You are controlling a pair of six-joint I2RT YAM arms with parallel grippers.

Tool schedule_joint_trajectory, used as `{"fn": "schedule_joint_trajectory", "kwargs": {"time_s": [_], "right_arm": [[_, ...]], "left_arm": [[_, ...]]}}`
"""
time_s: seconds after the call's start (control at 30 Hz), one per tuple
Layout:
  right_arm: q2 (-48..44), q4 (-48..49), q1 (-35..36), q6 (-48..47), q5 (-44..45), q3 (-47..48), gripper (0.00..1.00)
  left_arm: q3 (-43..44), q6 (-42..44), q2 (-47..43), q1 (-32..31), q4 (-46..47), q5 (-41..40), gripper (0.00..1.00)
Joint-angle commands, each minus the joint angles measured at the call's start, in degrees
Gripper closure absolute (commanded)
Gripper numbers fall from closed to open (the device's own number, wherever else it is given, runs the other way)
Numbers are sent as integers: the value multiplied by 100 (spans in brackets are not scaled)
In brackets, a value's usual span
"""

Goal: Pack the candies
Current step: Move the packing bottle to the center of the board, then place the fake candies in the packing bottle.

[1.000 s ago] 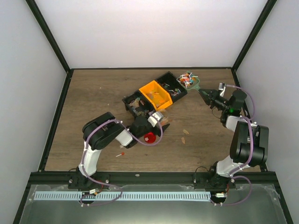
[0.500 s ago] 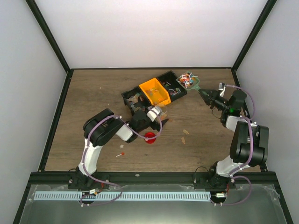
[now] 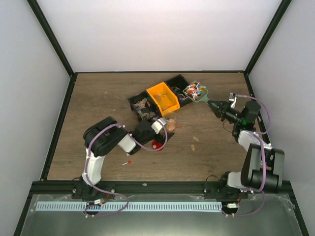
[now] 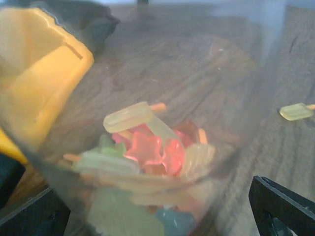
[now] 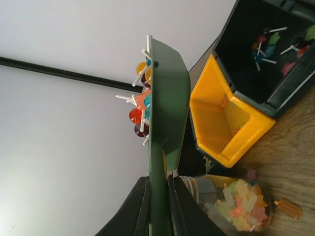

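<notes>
Ahead of right claw (image 3: 220,106) — scooped candies (image 3: 194,90)

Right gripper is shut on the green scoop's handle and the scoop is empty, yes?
Not empty. The right wrist view shows the green scoop loaded with candies. The right gripper is indeed shut on its handle.

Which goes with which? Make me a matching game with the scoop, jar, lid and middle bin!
1 scoop
2 jar
3 lid
4 middle bin

A orange
B red, on the table
C clear, candies inside
D green, held by the right gripper

Pairs: 1-D, 2-C, 3-B, 4-A
</notes>
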Motion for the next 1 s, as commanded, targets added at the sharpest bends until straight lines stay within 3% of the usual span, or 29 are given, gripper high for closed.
{"fn": "schedule_joint_trajectory", "kwargs": {"time_s": [0.0,0.33,0.6,0.97], "right_arm": [[-636,-196,70,38,-185,-197,99],[-1695,-968,420,-107,-49,-704,99],[-2101,-1975,708,-669,187,-529,99],[-2537,-3340,936,-1776,673,-169,99]], "left_arm": [[-275,-159,-516,-42,11,347,0],[-708,-275,-1053,-88,431,539,0],[-970,-239,-1510,-74,208,545,0],[-1538,-1262,-2169,96,398,618,0]]}}
